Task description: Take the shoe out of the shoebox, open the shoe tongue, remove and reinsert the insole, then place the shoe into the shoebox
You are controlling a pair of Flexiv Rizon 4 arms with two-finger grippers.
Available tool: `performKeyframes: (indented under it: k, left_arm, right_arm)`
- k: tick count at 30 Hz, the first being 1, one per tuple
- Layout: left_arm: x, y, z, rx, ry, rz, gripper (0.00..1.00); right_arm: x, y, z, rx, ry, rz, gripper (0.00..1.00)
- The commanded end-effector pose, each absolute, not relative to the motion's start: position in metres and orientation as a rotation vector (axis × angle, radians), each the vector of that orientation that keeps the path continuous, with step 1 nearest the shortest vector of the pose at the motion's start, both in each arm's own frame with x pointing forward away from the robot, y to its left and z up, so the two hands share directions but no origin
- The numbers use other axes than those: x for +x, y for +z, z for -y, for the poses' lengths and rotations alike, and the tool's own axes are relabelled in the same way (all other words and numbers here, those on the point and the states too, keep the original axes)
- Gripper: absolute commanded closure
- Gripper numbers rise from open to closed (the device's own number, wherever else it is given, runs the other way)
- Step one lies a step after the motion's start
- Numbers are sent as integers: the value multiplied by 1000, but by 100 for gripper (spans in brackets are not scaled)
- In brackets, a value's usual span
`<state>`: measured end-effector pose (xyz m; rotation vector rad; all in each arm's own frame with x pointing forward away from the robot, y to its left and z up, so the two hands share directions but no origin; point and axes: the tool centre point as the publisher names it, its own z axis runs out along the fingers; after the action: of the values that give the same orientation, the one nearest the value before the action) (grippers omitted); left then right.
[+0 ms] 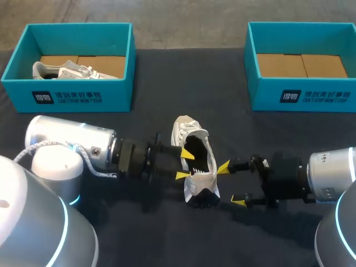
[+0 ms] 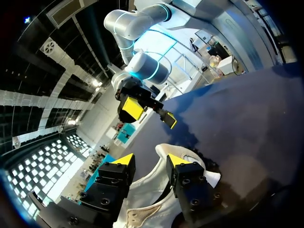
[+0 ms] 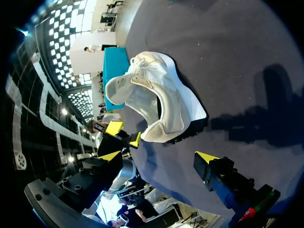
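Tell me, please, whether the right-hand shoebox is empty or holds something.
Empty: the right shoebox shows only its bare cardboard floor; nothing lies in it.

Not much extra here for you. There's the table [image 1: 183,78] under its dark cloth, filling most of the frame. In the upper left there's a second greyish-white sneaker [image 1: 64,70], lying on the brown cardboard floor of the teal box [image 1: 119,61], over toward the box's left side.

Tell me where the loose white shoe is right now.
In the head view the white shoe lies on the table near its middle, flanked by the left gripper on its left side and the right gripper on its right.
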<state>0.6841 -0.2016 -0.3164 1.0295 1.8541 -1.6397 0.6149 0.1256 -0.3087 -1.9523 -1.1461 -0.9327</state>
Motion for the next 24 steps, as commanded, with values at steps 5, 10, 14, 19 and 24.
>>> performKeyframes:
  k: [5, 10, 14, 19, 24]
  left_arm:
    - [688, -297, 193, 1111, -1572, -1924, 59]
    - [692, -292, 194, 1179, -1525, -1958, 62]
    - [694, -289, 194, 1248, -1444, -1995, 62]
    - [699, -289, 193, 1296, -1386, -2030, 80]
    - [701, -290, 197, 1366, -1329, -2068, 100]
  right_arm:
    - [614, -308, -126, -1956, -933, 1146, 0]
    - [614, -308, -126, -1956, -933, 1146, 0]
    - [614, -308, -126, -1956, -933, 1146, 0]
    - [614, -308, -126, -1956, -933, 1146, 0]
    - [614, -308, -126, -1956, -933, 1146, 0]
